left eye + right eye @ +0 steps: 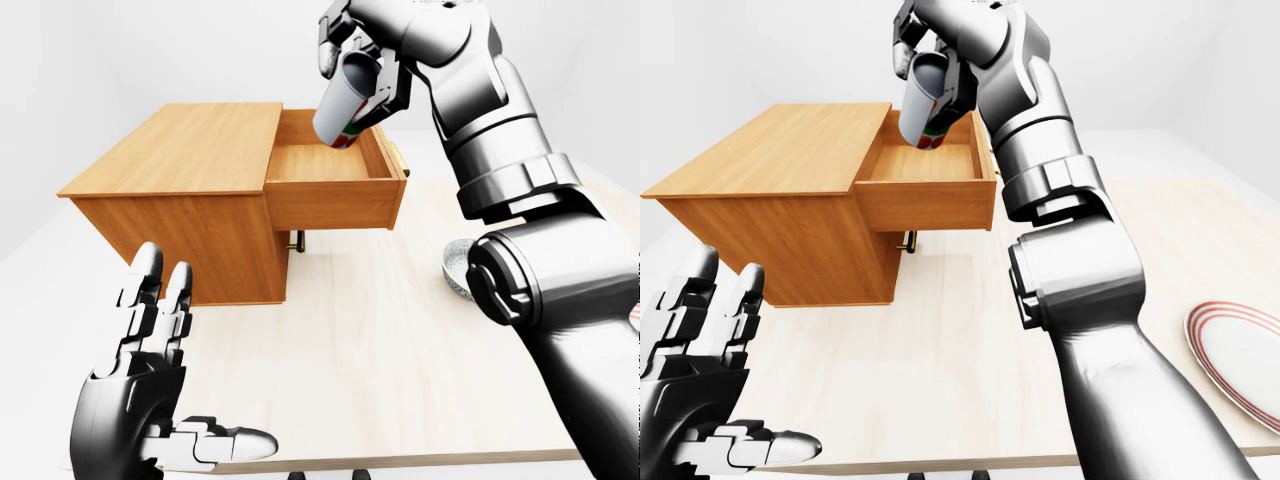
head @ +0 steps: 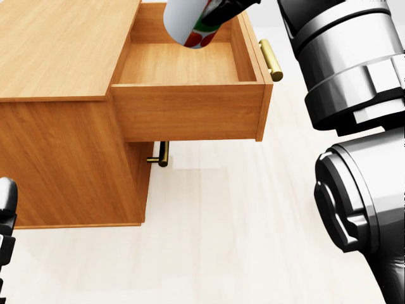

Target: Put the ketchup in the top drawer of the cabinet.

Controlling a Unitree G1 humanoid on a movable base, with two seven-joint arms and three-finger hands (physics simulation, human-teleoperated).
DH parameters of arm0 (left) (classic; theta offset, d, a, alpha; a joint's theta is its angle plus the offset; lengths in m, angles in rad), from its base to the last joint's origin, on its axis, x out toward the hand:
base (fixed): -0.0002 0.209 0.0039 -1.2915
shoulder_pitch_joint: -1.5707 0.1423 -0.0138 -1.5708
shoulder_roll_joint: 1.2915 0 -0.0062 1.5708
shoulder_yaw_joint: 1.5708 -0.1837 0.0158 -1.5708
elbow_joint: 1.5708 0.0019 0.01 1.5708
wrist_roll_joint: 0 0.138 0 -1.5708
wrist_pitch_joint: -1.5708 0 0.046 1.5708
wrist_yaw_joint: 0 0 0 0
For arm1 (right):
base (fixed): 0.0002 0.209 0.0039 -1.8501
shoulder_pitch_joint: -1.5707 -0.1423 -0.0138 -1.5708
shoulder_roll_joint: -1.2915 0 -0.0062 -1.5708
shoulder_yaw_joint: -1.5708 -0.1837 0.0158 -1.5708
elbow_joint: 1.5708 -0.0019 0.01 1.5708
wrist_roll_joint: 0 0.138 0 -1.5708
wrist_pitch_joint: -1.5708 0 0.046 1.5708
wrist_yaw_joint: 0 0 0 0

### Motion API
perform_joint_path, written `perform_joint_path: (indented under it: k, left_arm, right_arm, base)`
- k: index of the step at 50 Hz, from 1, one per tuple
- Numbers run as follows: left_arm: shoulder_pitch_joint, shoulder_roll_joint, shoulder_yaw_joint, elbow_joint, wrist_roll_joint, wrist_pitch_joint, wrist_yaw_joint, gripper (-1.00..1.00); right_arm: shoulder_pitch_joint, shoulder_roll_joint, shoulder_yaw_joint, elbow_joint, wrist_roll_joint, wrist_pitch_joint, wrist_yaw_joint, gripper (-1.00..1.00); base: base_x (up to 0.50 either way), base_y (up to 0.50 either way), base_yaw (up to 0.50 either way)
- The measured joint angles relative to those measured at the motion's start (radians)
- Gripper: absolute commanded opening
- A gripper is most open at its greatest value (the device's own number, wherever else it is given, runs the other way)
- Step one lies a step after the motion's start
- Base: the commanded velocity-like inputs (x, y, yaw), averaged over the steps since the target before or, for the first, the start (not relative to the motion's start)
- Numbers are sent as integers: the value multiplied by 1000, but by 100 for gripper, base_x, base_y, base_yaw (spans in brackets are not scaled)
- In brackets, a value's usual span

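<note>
The right hand [image 1: 365,62] was clamped round the ketchup [image 1: 344,103], tilted over the open top drawer [image 2: 183,63]; the bottle looked light, rigid, smooth-sided, best gripped mid-body. The left hand [image 1: 150,400] hung spread apart, near left.

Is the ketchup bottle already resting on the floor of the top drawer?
No, the right hand holds the ketchup bottle tilted above the open top drawer.

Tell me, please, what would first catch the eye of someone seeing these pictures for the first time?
Most striking is the right hand at the top of the left-eye view, its fingers closed round a tilted ketchup bottle held over the open top drawer of the wooden cabinet. At lower left the left hand is spread open, holding nothing.
</note>
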State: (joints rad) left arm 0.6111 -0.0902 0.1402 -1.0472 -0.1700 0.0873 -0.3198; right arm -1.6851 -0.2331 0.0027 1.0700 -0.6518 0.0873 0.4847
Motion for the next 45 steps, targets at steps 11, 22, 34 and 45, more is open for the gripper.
perform_joint_path:
  k: [11,22,34,45]
  left_arm:
    - [-1,-1,4,0,-3,0,-2,100]
    - [-3,-4,6,0,-3,0,-4,100]
    - [-5,-5,7,0,-1,0,-4,100]
    - [-3,-6,7,0,-2,0,-5,100]
  right_arm:
    - [31,8,-1,8,-19,0,-19,-100]
    - [66,13,-5,14,-25,0,-26,-100]
    - [94,16,-8,17,-22,0,-30,-100]
    - [106,15,-8,18,-21,0,-32,-100]
  base:
    - [0,0,0]
    - [0,0,0]
    - [0,0,0]
    - [0,0,0]
